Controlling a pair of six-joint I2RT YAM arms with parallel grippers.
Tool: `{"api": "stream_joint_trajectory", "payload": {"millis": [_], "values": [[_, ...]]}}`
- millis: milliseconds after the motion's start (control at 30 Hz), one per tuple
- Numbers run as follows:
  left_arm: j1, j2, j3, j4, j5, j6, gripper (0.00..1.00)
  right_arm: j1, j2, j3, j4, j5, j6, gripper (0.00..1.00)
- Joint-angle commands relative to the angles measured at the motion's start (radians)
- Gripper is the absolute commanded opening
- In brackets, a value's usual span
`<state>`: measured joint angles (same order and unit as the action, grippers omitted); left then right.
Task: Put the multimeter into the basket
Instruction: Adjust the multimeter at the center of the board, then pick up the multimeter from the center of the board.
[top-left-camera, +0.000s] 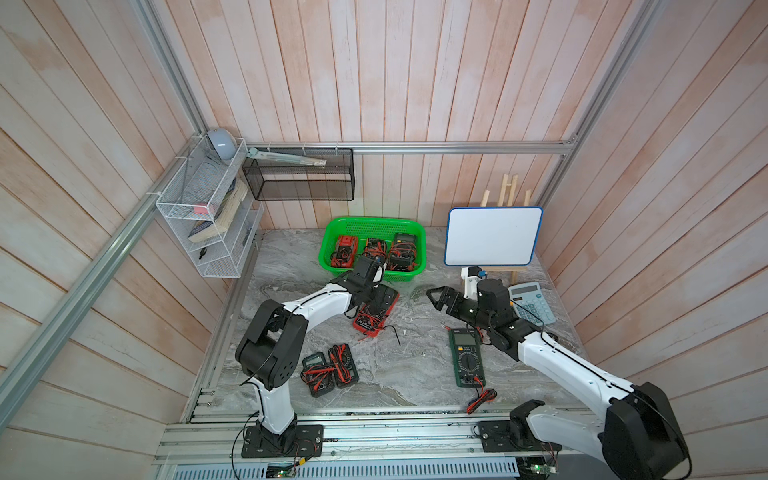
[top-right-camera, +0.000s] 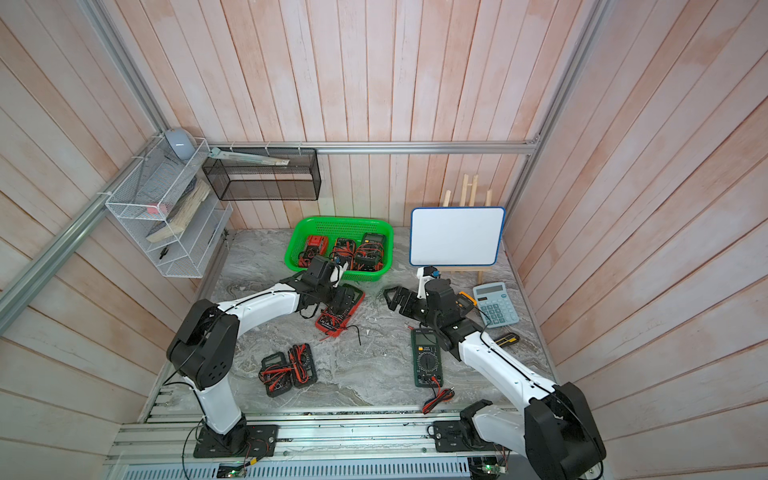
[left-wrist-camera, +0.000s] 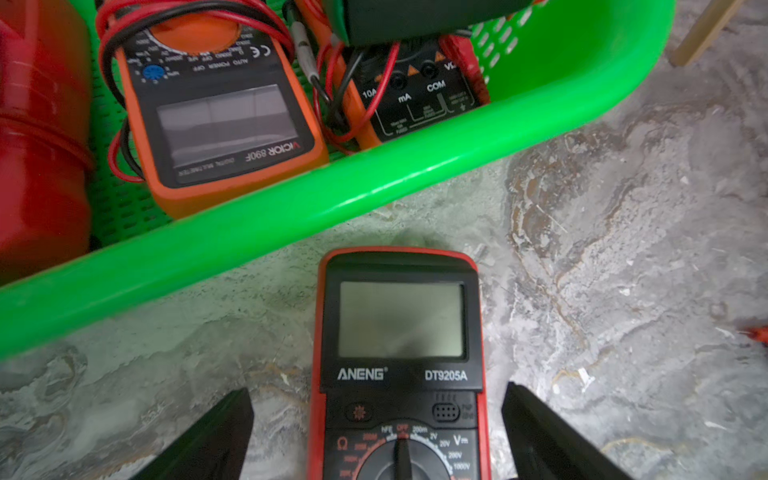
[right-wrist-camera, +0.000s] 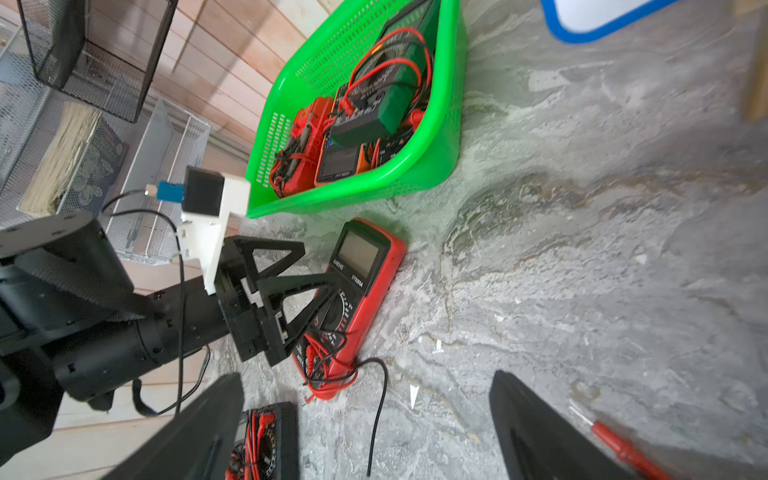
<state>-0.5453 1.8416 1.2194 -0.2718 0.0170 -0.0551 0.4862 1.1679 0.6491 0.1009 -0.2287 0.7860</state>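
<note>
A white wire rack is hanging on the left wall, and a black mesh bin is hanging beside it on the back wall. Below them the left arm is reaching across the grey marbled surface toward the basket. Near that arm's base two black multimeters are lying side by side, wrapped in red and black leads.

The left jaws are standing wide apart and straddling the red multimeter. In the left wrist view one jaw is sitting on each side of its body near the dial, with bare surface showing in both gaps, so nothing is being clamped. This red multimeter is lying face up on the surface, outside the basket, with its screen end just beside the near rim. A black lead is trailing from its other end.

The green basket is standing at the back of the surface and holding a red meter, an orange-edged meter and a dark green meter, all tangled in leads.

Further right, the right arm is stretching beside a green multimeter that is lying face up. The right jaws are gaping apart in the air, holding nothing. A whiteboard is leaning on a wooden easel at the back right, and a calculator is lying beside the right arm.
</note>
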Motion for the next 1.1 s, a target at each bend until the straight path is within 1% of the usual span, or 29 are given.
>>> {"api": "stream_joint_trajectory", "payload": {"millis": [0, 67, 233, 667, 1067], "values": [[-0.014, 0.031, 0.033, 0.007, -0.027, 0.04, 1.0, 0.046, 0.016, -0.011, 0.012, 0.03, 0.023, 0.98], [-0.022, 0.042, 0.041, 0.006, -0.037, 0.05, 1.0, 0.072, 0.029, -0.014, 0.024, 0.037, 0.034, 0.98], [-0.031, 0.066, 0.046, 0.006, -0.054, 0.055, 1.0, 0.094, 0.05, -0.012, 0.038, 0.042, 0.047, 0.98], [-0.046, 0.12, 0.013, 0.039, -0.054, 0.036, 1.0, 0.095, 0.055, 0.005, 0.021, 0.061, 0.041, 0.98], [-0.05, 0.184, -0.003, 0.043, -0.104, 0.005, 0.99, 0.094, 0.058, 0.024, 0.001, 0.072, 0.032, 0.98]]}}
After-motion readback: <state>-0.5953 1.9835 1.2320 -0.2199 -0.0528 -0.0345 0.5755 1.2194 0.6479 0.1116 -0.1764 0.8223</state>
